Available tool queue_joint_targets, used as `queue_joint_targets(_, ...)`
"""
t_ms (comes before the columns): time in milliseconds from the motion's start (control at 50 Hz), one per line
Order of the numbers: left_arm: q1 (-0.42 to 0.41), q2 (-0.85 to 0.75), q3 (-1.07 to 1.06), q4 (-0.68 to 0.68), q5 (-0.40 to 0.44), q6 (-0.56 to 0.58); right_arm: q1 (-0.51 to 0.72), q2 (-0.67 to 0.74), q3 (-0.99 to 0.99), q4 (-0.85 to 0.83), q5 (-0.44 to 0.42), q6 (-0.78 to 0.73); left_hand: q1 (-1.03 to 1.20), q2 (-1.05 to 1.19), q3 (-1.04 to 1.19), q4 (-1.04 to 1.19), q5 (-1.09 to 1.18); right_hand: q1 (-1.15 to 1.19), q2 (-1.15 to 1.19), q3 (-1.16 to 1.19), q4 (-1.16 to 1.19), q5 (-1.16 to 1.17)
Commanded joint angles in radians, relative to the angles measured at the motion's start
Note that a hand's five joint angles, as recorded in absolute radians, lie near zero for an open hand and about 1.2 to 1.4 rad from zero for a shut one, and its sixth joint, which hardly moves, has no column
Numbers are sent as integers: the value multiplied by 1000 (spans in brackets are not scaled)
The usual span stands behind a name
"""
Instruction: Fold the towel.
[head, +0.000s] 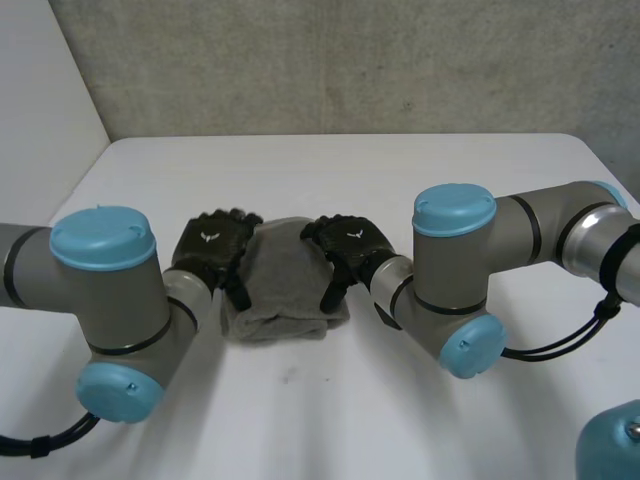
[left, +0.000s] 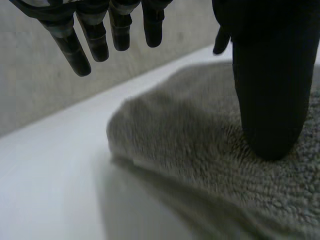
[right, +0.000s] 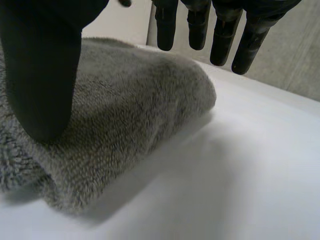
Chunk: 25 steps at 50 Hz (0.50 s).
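White table (head: 400, 170), grey wall (head: 330, 60) behind. Grey towel (head: 283, 285) lay mid-table as a thick folded bundle between the hands. Left hand (head: 212, 245) sat at its left edge, right hand (head: 350, 240) at its right edge. Both had fingers straight and unclenched, thumbs pressing the pile. Towel looked soft, light, floppy; best pinched at an edge or corner.

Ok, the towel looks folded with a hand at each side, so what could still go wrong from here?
1. The left hand and right hand each press a thumb into the grey towel, fingers straight and off the cloth. Lifting away could drag the fuzzy pile and pull the top layer open.
2. The towel is a thick, rounded bundle with uneven edges, so it may spring loose once the pressure goes.
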Motion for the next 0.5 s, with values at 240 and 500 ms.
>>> queue_joint_targets(240,60,389,-8,-109,5,0,-114,-492,156,-78,124,-20,1,0,1,0,-28,-27,-42,-32,-53,-52)
queue_joint_targets(500,138,526,-5,-220,28,-13,-201,-621,312,-79,252,-143,1,0,1,0,-28,-27,-42,-32,-53,-52)
